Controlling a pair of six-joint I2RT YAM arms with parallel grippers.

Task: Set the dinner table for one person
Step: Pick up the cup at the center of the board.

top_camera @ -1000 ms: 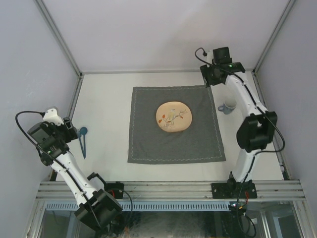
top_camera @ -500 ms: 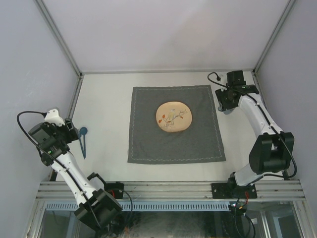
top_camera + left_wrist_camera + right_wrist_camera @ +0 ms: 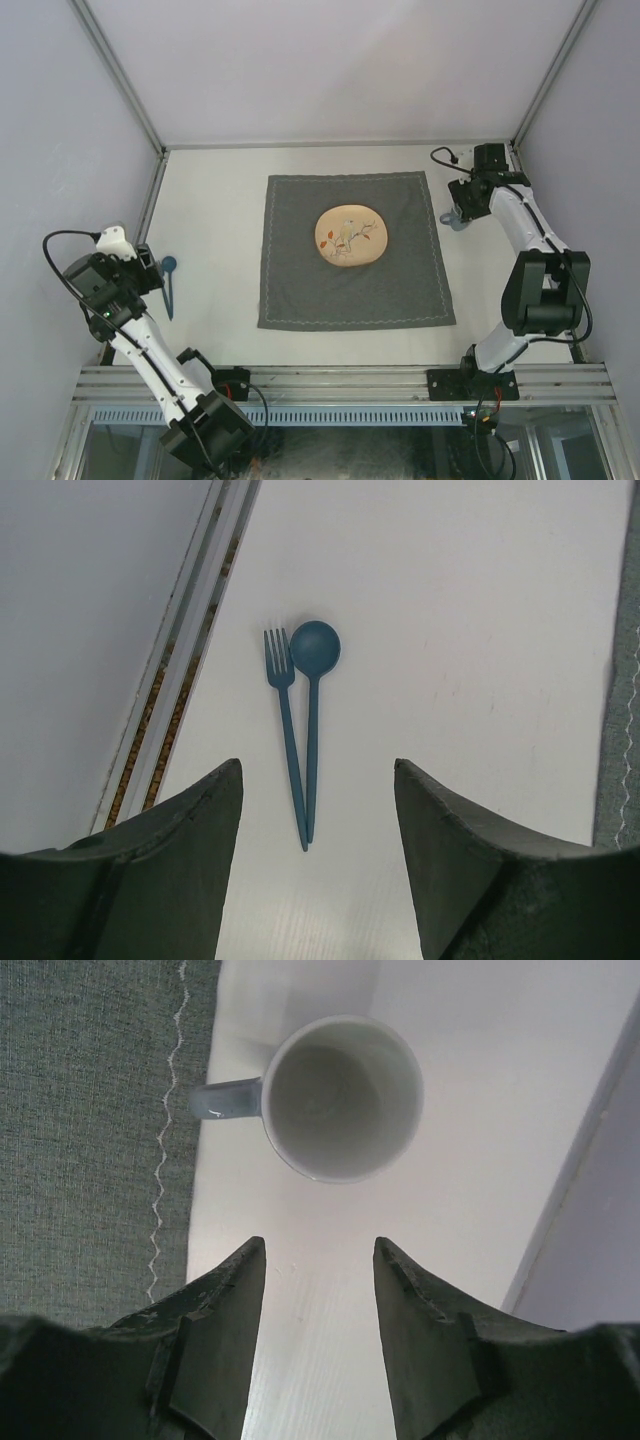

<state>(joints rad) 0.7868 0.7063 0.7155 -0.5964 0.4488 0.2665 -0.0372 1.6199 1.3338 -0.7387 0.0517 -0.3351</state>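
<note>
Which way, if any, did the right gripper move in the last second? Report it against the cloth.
Yes. The right gripper came nearer and rightward, from the cloth's far right corner to beside its right edge, over the mug.

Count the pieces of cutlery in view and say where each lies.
2. A blue fork and a blue spoon lie side by side on the dinner table, left of the grey cloth, fork nearer the rail. Others may be hidden.
</note>
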